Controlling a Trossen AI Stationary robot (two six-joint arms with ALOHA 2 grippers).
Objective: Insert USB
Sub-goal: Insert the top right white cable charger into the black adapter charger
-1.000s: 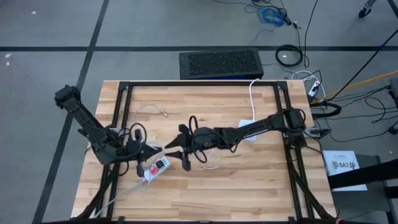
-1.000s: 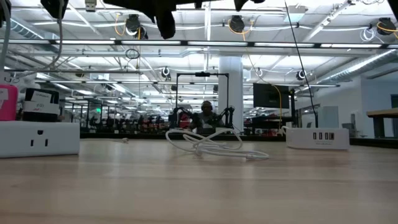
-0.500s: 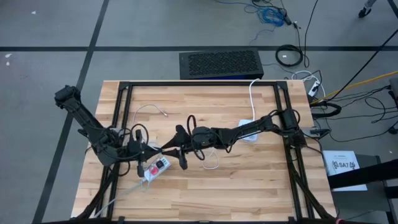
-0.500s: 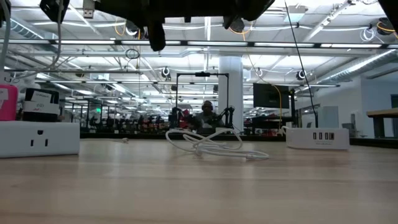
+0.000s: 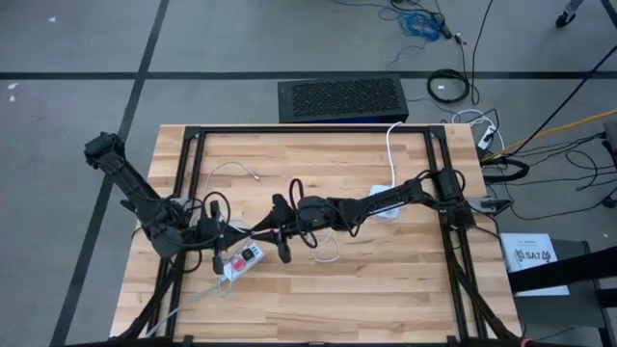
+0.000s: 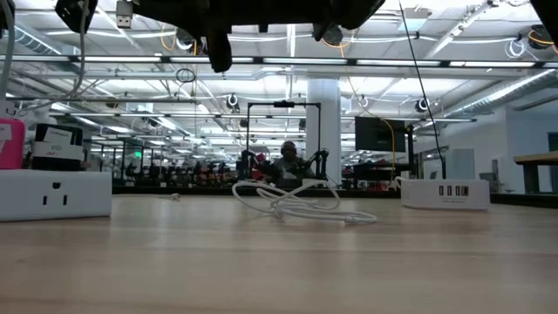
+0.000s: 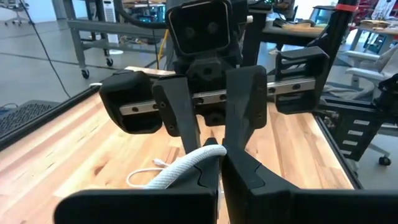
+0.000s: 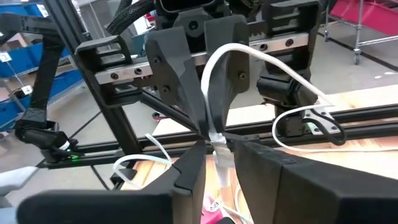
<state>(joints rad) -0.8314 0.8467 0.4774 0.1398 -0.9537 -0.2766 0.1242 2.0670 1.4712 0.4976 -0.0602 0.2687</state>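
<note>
Over the power strip [image 5: 242, 260], right pincers partly closed

Left arm: reaches in from the table's left edge, elbow bent, wrist low over the left-centre of the table. Left gripper [image 5: 224, 237] points toward the right arm; fingers [image 7: 208, 177] closed together, pinching a white cable.

Right arm: extends from the right edge, stretched nearly flat across the table toward its centre. Right gripper [image 5: 277, 234] faces the left gripper, tip to tip, nearly touching. Its fingers [image 8: 186, 177] stand partly open about the same cable.

Both grippers are held above the table.
</note>
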